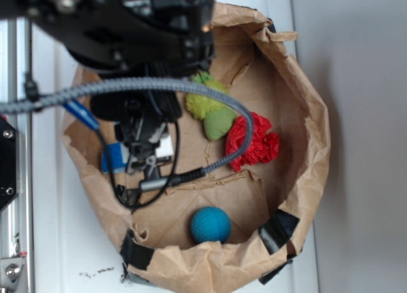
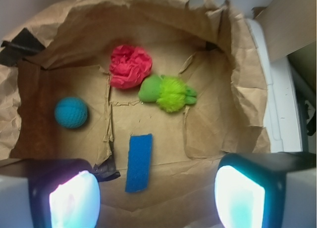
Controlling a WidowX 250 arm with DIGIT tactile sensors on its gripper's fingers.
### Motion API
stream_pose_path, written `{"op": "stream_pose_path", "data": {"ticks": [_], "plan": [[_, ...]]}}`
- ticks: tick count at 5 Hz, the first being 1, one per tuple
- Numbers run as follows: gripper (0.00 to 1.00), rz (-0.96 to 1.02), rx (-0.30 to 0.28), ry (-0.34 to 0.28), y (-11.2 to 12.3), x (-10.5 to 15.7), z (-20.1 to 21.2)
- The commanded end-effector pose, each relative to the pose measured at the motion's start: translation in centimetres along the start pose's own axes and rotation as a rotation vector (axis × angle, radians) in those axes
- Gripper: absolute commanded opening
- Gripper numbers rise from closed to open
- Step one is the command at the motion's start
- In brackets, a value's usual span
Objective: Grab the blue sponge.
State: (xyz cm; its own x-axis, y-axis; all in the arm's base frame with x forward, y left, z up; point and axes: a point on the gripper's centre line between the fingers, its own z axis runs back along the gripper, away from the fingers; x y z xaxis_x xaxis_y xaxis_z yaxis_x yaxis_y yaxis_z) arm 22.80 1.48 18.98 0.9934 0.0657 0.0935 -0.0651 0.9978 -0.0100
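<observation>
From my remote seat I see a white flat worktop [image 1: 57, 255] with a few small dark specks near its front edge. To the right runs a plain pale grey surface [image 1: 362, 115], evenly lit by soft, diffuse light. A silver aluminium rail [image 1: 13, 242] lines the left edge. A tan cardboard panel [image 2: 292, 20] shows in the wrist view's corner.
</observation>
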Motion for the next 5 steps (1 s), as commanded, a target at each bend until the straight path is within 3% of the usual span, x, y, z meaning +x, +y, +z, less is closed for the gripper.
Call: {"op": "stream_pose_path", "data": {"ticks": [1, 3, 5], "plan": [[1.00, 0.016, 0.005, -0.059, 0.6, 0.6, 1.5], [1.00, -0.166, -0.022, 0.018, 2.5, -0.8, -7.8], [1.00, -0.227, 0.033, 0.109, 3.3, -0.2, -13.0]]}}
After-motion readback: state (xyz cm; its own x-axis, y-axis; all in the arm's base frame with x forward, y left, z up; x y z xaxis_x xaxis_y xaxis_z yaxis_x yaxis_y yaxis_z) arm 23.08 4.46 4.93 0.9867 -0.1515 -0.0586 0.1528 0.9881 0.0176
